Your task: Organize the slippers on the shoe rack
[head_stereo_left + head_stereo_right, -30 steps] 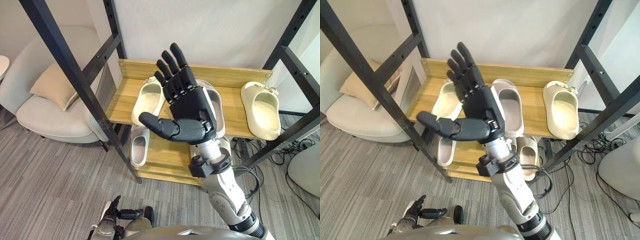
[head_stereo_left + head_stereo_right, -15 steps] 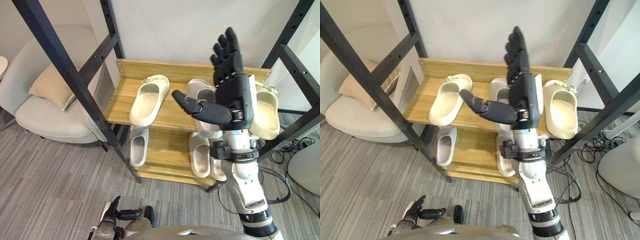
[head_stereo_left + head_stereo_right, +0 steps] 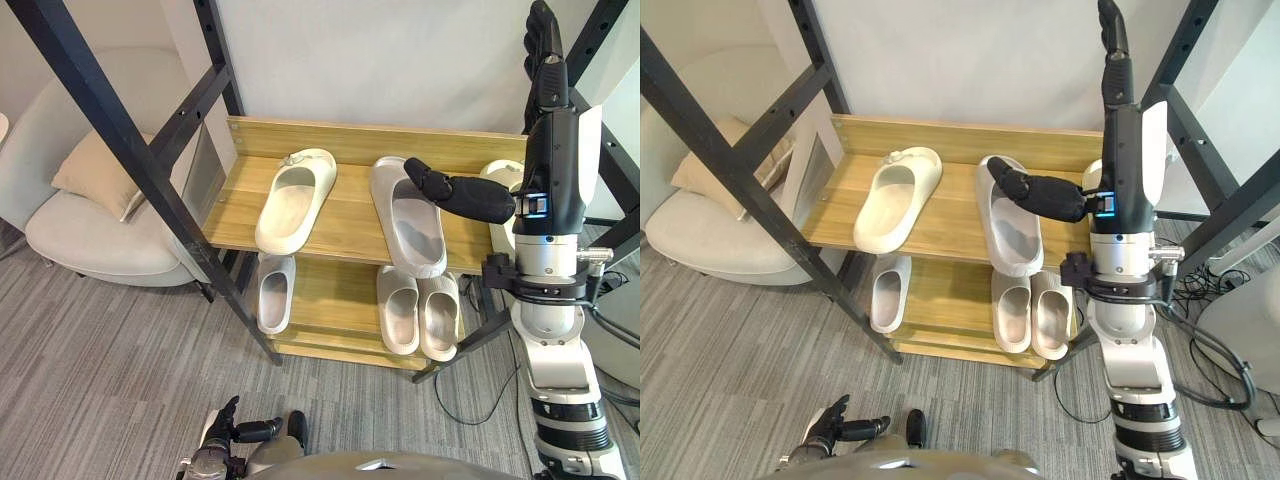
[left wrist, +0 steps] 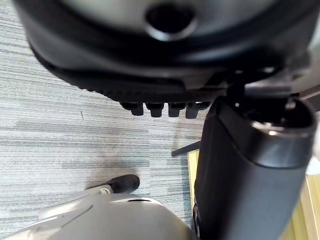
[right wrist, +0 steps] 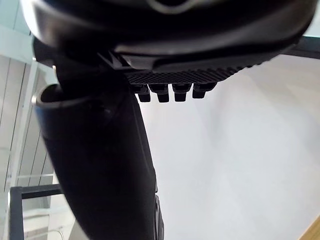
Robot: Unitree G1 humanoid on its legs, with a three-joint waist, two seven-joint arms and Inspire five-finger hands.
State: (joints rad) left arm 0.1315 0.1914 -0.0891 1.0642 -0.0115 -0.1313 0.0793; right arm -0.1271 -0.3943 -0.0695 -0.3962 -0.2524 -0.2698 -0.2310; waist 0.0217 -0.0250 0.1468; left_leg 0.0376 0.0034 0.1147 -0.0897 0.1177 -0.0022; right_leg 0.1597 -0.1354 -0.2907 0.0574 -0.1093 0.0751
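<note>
The wooden shoe rack's upper shelf (image 3: 350,215) carries a cream slipper (image 3: 295,200) on the left and a pale grey slipper (image 3: 408,215) in the middle. A second cream slipper (image 3: 498,172) at the right end is mostly hidden behind my right hand. On the lower shelf (image 3: 330,290) lie a single pale slipper (image 3: 272,290) and a pair (image 3: 418,310). My right hand (image 3: 555,150) is raised at the rack's right end, open and holding nothing, fingers straight up and thumb out over the middle slipper. My left hand (image 3: 235,432) hangs low near the floor, fingers relaxed.
Black slanted frame posts (image 3: 140,150) cross in front of the rack's left side, and others (image 3: 1215,215) stand at its right. A light armchair (image 3: 90,230) with a beige cushion (image 3: 88,172) sits left of the rack. Grey carpet lies in front.
My right hand has swung from in front of the left slipper across to the rack's right end. The middle slipper is now uncovered. The slippers lie where they were.
</note>
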